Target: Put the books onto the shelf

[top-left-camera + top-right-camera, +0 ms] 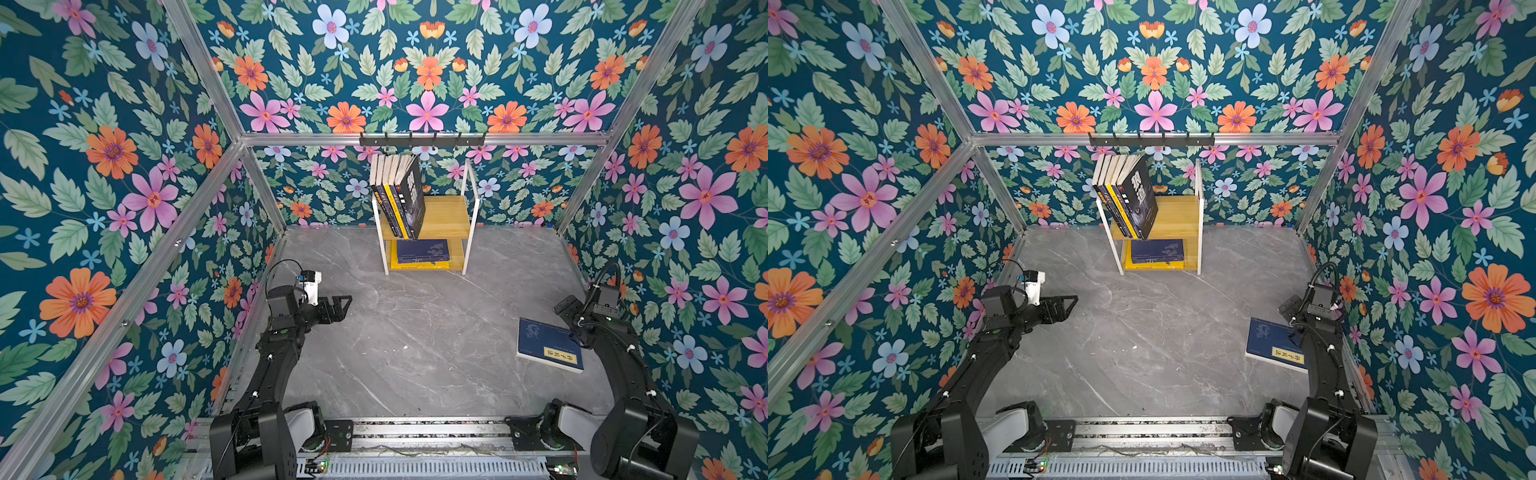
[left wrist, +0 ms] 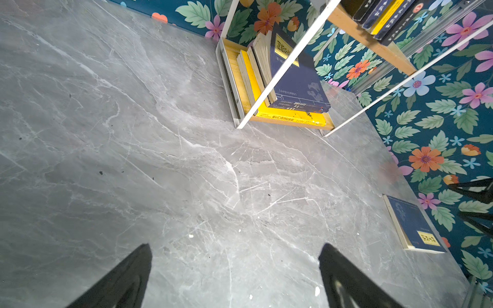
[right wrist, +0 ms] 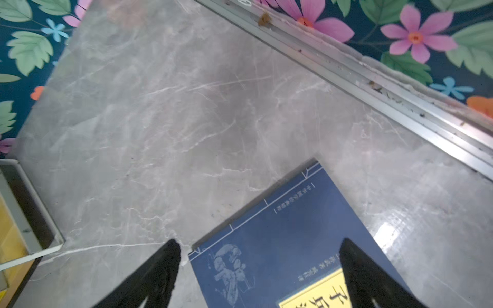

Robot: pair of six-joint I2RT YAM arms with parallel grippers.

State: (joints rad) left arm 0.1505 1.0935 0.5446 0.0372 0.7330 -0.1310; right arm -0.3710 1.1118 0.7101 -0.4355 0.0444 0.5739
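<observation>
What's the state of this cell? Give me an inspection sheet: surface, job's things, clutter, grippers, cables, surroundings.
Surface: grey marbled tabletop.
Job's things: shelf at the back; leaning books on upper tier; flat stack on lower tier; loose navy book flat on the tabletop.
Clutter: nothing seen.
Grippers: left gripper open, empty; right gripper open above loose navy book.
Cables: black cables on both arms, clear of books.
Surroundings: floral walls, aluminium frame, black hook rail above shelf.

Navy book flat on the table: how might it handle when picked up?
The navy book looks thin, so probably light and somewhat floppy. Lying flat on the smooth table, it may slide rather than lift.
</observation>
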